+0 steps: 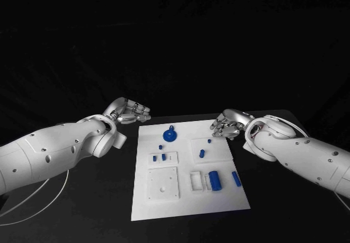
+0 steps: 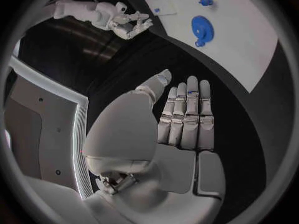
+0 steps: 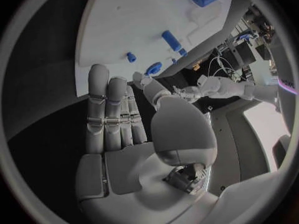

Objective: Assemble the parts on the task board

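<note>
You see the task board lying flat in the middle of the black table, its long sides running from the near edge toward the far edge.

Left hand: it hovers over the table just off the board's far left corner. In the left wrist view its fingers are straight and held side by side, the thumb set apart, and the palm holds nothing.

Right hand: it hovers at the board's far right corner, over the board's edge. In the right wrist view its fingers are extended side by side, the thumb apart, and nothing is held.

Parts on the board:
- A round blue disc with a small loop lies near the far edge, left of centre.
- Two small blue pegs stand on a raised white square near the right hand.
- Small blue pieces sit on a white block left of centre.
- A blue cylinder lies toward the near right, beside a white open frame.
- A slim blue bar lies at the right edge, just beside the cylinder.
- A white square plate occupies the near left area.

Neither hand touches any part.
</note>
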